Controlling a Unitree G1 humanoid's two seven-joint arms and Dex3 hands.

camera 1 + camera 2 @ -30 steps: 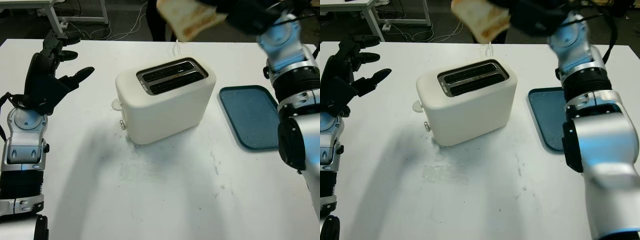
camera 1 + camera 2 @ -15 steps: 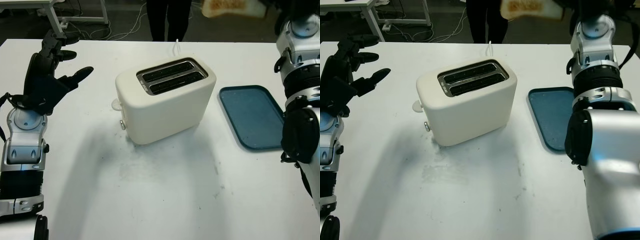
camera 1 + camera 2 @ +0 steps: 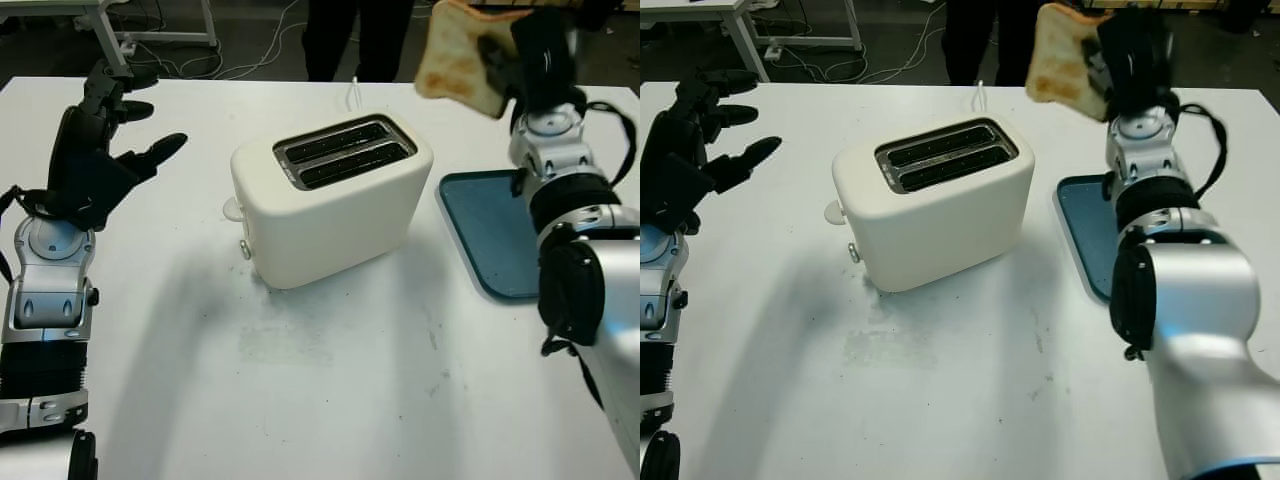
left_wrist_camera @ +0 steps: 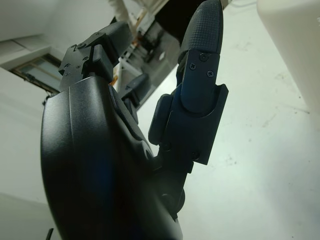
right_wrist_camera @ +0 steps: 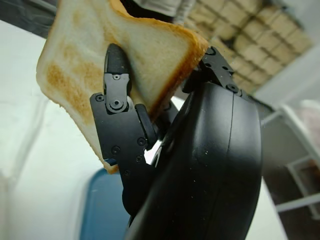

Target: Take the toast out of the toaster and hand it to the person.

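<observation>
A browned slice of toast (image 3: 455, 60) is held up in the air at the far right, above the table's back edge, with my right hand (image 3: 520, 55) shut on it. The close wrist view shows the toast (image 5: 120, 65) pinched between the black fingers (image 5: 117, 100). The cream two-slot toaster (image 3: 330, 195) stands in the middle of the white table, both slots dark. My left hand (image 3: 100, 150) hovers open at the far left, away from the toaster. A person in dark trousers (image 3: 358, 35) stands behind the table.
A blue tray (image 3: 500, 230) lies on the table to the right of the toaster, under my right forearm. The toaster's white cord (image 3: 353, 92) runs off the back edge. A desk leg and cables (image 3: 170, 40) are on the floor beyond.
My right hand has swung down and back toward the table with the toast, turning it from flat to nearly upright. The left hand has stayed in place.
</observation>
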